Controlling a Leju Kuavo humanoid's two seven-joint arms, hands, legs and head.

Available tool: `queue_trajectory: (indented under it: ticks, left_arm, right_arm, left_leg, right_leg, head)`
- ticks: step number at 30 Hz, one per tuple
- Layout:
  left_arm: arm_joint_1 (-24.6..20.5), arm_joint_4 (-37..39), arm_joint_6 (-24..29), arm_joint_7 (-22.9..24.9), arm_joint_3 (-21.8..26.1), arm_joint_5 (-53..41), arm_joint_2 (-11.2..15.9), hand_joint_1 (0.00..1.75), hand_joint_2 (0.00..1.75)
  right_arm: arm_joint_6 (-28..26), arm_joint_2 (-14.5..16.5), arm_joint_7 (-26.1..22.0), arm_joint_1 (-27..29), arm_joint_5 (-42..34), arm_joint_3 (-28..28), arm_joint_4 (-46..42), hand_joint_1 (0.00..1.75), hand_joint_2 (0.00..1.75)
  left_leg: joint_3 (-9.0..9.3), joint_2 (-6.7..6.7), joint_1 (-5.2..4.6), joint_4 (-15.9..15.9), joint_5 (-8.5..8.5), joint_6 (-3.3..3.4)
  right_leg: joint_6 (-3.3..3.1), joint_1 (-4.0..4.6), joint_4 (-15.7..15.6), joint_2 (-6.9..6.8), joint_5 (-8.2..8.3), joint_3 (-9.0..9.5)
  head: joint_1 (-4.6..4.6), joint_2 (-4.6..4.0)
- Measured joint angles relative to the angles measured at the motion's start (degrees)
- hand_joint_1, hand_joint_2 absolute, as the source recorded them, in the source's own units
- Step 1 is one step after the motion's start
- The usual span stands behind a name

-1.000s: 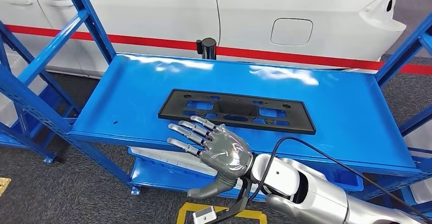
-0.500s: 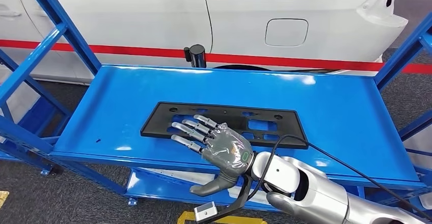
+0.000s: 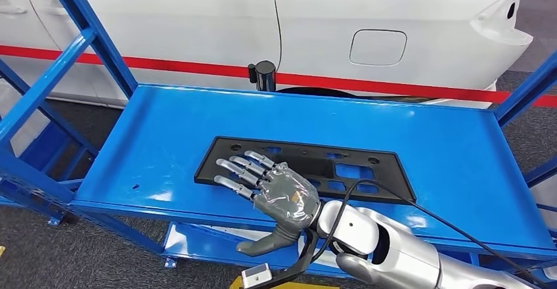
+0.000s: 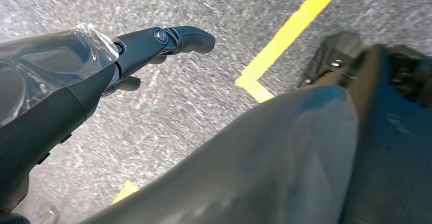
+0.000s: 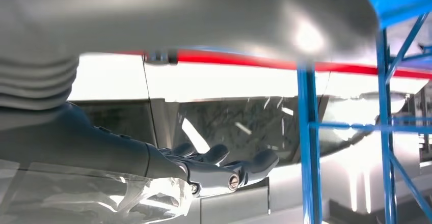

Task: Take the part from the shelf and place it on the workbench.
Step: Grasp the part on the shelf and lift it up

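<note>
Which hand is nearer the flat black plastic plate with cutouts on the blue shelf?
Right. The right hand hovers open over the near left part of the flat black plastic plate; the left hand hangs down by the grey floor.

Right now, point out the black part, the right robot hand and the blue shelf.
black part (image 3: 368, 169): head view, on its bare right half.
right robot hand (image 3: 276, 187): head view, on the back of the hand, above the part's near edge.
blue shelf (image 3: 164, 138): head view, on its bare left surface.
</note>
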Motion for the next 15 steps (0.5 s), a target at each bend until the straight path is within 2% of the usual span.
queue_trajectory:
  ticks: [1,2,3,4,5,6,10,11,13,15]
  left_arm:
    - [0.0,0.1,-0.2,0.2,-0.4,-0.7,0.7,0.0,0.0]
    - [0.0,0.1,-0.4,0.4,-0.8,-1.4,1.5,0.0,0.0]
    - [0.0,0.1,-0.5,0.4,-1.0,-1.7,2.0,0.0,0.0]
    - [0.0,0.1,-0.6,0.4,-1.2,-1.9,2.3,0.0,0.0]
    - [-0.2,0.1,-0.6,0.4,-1.3,-2.0,2.5,0.0,0.0]
    - [-0.3,0.2,-0.6,0.4,-1.5,-2.2,2.7,0.0,0.0]
    - [-0.6,0.2,-0.7,0.4,-2.0,-2.7,2.9,0.0,0.0]
    - [-0.7,0.2,-0.7,0.4,-2.0,-2.9,2.9,0.0,0.0]
    - [-1.0,0.2,-0.7,0.3,-2.1,-3.1,2.9,0.0,0.0]
    - [-1.3,0.2,-0.8,0.3,-2.2,-3.2,2.9,0.0,0.0]
  right_arm:
    - [-0.2,0.5,0.2,0.3,-0.2,0.3,0.6,0.0,1.31]
    - [-0.4,1.0,0.4,0.7,-0.4,0.5,1.2,0.0,1.75]
    - [-0.2,1.2,0.6,0.9,-0.7,0.7,1.8,0.0,1.75]
    - [0.0,1.4,0.6,0.9,-0.9,0.7,2.3,0.0,1.75]
    - [0.3,1.6,0.7,0.9,-1.1,0.8,2.9,0.0,1.75]
    - [0.7,1.8,0.8,0.9,-1.4,0.8,3.4,0.0,1.75]
    - [3.1,2.4,1.4,0.5,-2.6,1.1,5.7,0.0,1.75]
    - [3.7,2.5,1.6,0.2,-3.0,1.2,6.3,0.0,1.75]
    - [4.9,2.8,2.2,-0.5,-3.7,1.2,7.6,0.0,1.75]
    - [5.9,3.0,2.8,-1.1,-4.3,1.4,9.3,0.0,1.75]
  left_leg:
    - [0.4,-0.06,0.32,-0.3,-0.12,0.16]
    - [0.83,-0.15,0.65,-0.5,-0.3,0.17]
    - [1.1,-0.29,0.83,-0.3,-0.62,-0.11]
    - [1.31,-0.4,0.92,-0.2,-0.91,-0.49]
    - [1.43,-0.49,0.92,0.0,-1.17,-0.85]
    - [1.48,-0.56,0.89,0.2,-1.34,-1.21]
    - [1.48,-0.59,1.09,0.3,-1.56,-2.05]
    - [1.02,-0.5,1.2,1.3,-2.29,-2.27]
    - [-1.69,-0.31,1.29,7.2,-5.41,-2.69]
    - [-5.8,-0.2,1.27,15.8,-9.01,-2.91]
  right_leg:
    - [0.45,-0.15,3.3,-0.02,-0.79,-2.13]
    - [0.87,-0.39,5.4,-0.04,-0.81,-3.76]
    - [1.15,-0.67,2.6,-0.07,1.65,-3.02]
    - [1.34,-0.81,-1.6,-0.02,3.75,-1.28]
    - [1.34,-0.87,-4.8,0.07,5.1,0.12]
    - [1.12,-0.84,-6.6,0.18,5.7,0.93]
    - [-0.44,-0.45,-7.0,0.36,5.82,1.03]
    - [-0.75,-0.49,-7.1,0.35,5.9,1.06]
    - [-1.13,-0.53,-7.1,0.29,5.96,1.1]
    - [-1.32,-0.35,-7.1,0.19,5.93,1.07]
  head:
    - [0.03,0.0]
    - [0.07,0.0]
    - [0.07,0.0]
    - [0.07,0.0]
    - [0.07,0.0]
    - [0.06,0.0]
    - [0.03,0.0]
    - [0.01,0.0]
    - [-0.03,0.0]
    - [-0.04,0.0]
